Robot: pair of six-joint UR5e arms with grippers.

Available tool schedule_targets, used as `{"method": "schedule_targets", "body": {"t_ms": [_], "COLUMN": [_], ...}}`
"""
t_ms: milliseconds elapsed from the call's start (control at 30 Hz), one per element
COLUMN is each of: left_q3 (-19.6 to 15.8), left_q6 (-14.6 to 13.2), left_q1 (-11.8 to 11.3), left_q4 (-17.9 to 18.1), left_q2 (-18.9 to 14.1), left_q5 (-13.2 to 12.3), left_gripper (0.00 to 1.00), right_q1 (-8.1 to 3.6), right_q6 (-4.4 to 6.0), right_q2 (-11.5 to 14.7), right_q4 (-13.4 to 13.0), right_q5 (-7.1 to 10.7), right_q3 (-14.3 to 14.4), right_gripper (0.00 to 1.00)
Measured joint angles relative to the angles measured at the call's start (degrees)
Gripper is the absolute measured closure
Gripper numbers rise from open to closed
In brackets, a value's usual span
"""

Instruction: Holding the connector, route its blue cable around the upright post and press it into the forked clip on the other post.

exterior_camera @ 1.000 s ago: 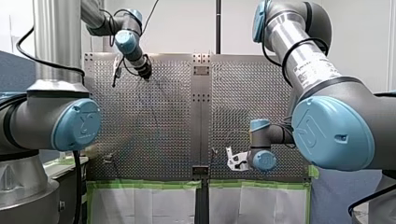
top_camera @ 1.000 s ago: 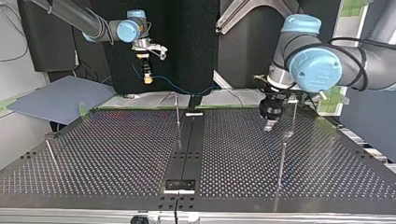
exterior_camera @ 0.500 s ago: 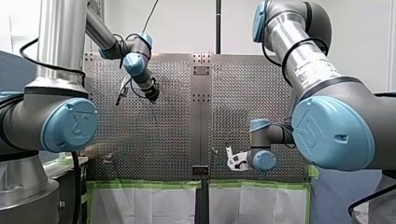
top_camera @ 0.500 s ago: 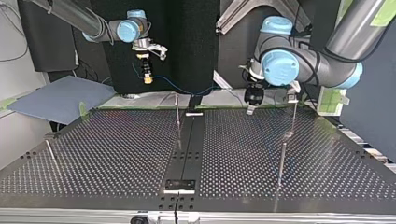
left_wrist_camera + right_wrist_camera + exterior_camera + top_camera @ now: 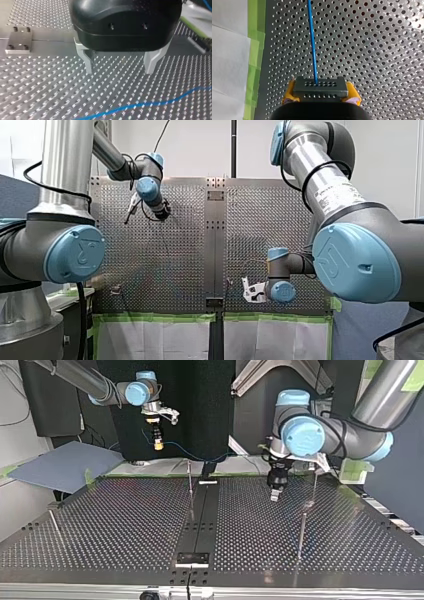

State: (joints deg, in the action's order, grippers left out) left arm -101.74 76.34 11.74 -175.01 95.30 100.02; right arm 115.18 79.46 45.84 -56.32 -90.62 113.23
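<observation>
1. My right arm's jaws grip the connector (image 5: 320,87) between yellow pads (image 5: 290,92), above the desk (image 5: 367,35) near its edge lined with green tape (image 5: 255,30).
2. The blue cable (image 5: 312,40) leaves the connector's face and trails over the desk; routing around the upright post (image 5: 190,479) looks not yet begun (I cannot make out the forked clip).
3. My left arm's jaws hang open and empty over a slack stretch of cable.
4. Judgement: the connector is rigid and takes the hold; the cable is light and limp, so pinch it close to the clip.
</observation>
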Motion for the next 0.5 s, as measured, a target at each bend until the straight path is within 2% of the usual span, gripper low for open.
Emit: {"method": "schedule_targets", "body": {"t_ms": [300,500], "left_q3": [1.8,2.2], "left_q6": [-3.8,-4.2], "left_q1": [-0.7,-0.7], "left_q4": [4.2,6.9], "left_q2": [0.0,0.0], "left_q5": [3.1,4.6], "left_gripper": [0.00,0.00], "right_q1": [0.01,-0.01], "right_q6": [-0.01,-0.06], "right_q2": [0.0,0.0], "right_q4": [0.2,0.3], "right_q5": [0.03,-0.01], "right_q3": [-0.2,-0.2], "right_gripper": [1.00,1.00]}}
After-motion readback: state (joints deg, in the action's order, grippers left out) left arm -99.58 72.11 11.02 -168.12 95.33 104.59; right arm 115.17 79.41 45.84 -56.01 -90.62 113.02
